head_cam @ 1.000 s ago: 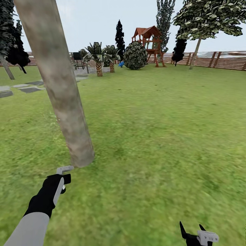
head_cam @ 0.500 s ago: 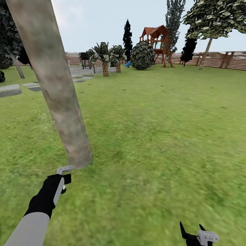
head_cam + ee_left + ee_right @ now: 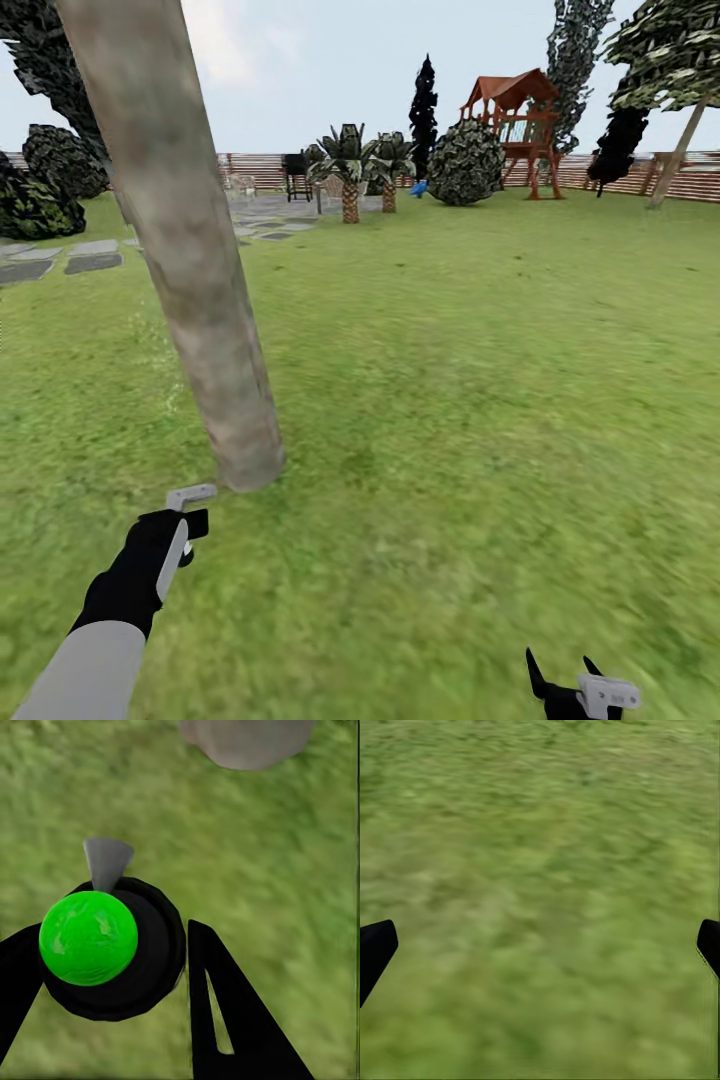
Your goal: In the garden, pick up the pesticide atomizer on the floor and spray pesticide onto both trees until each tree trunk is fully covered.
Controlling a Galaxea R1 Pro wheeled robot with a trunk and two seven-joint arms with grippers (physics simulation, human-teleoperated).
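A thick, pale mottled tree trunk (image 3: 200, 290) leans up from the lawn just ahead on the left, and its base (image 3: 247, 739) also appears in the left wrist view. My left gripper (image 3: 180, 530) hovers low in front of that base, a little short of it. It is shut on the pesticide atomizer (image 3: 142, 975), a black round bottle with a bright green top (image 3: 88, 937) and a grey nozzle (image 3: 106, 862) pointing toward the trunk. My right gripper (image 3: 562, 672) hangs open over bare grass, with nothing between its fingers (image 3: 375, 949). Another tree (image 3: 680, 140) stands far off at the right by the fence.
Green lawn spreads all around. Grey paving slabs (image 3: 90, 262) lie at the far left. At the back are palm-like plants (image 3: 350, 170), a round bush (image 3: 468, 165), a red-roofed wooden play tower (image 3: 515, 125) and a brown slat fence (image 3: 690, 180).
The whole view has swung left, so the trunk, play tower and bushes sit further right in the picture. Both arms keep the same pose, and the left gripper still holds the atomizer.
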